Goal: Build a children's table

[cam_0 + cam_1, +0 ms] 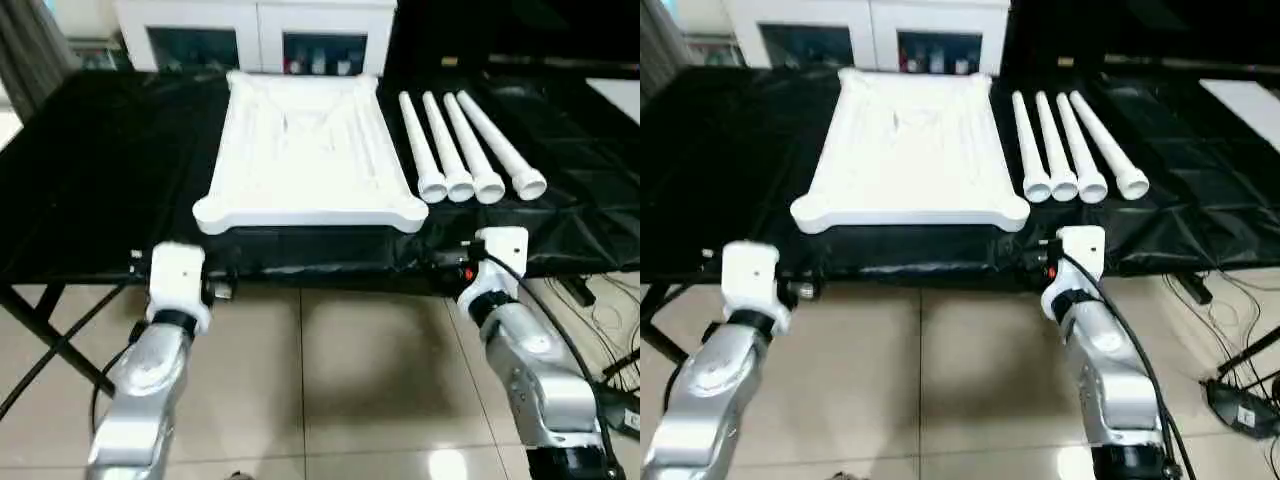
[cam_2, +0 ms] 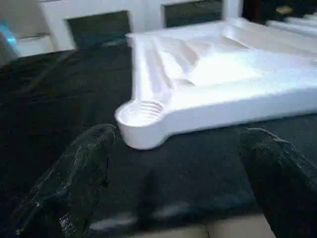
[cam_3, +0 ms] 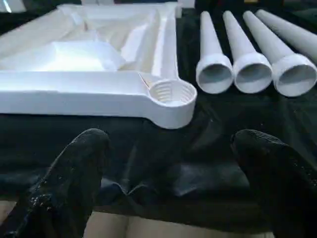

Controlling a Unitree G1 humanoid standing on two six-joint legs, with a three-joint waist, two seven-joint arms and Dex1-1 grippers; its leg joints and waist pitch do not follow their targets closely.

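Wide-spread pincer (image 2: pixel 178 163) before tabletop corner socket (image 2: pixel 140 113)

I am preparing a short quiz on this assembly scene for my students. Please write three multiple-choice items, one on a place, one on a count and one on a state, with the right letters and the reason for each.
1. Where do the legs lie, seen from the head camera?
A. To the right of the table top
B. On top of the table top
C. On the floor

2. How many legs lie there?
A. Two
B. Four
C. Six

3. How does the table top lie?
A. Ribbed underside up, sockets empty
B. Smooth side up
C. With legs already fitted

Answers:
1 A: the legs lie side by side on the black sheet, right of the top.
2 B: four white tubes can be counted.
3 A: the ribs face up, and the corner socket holds no leg.
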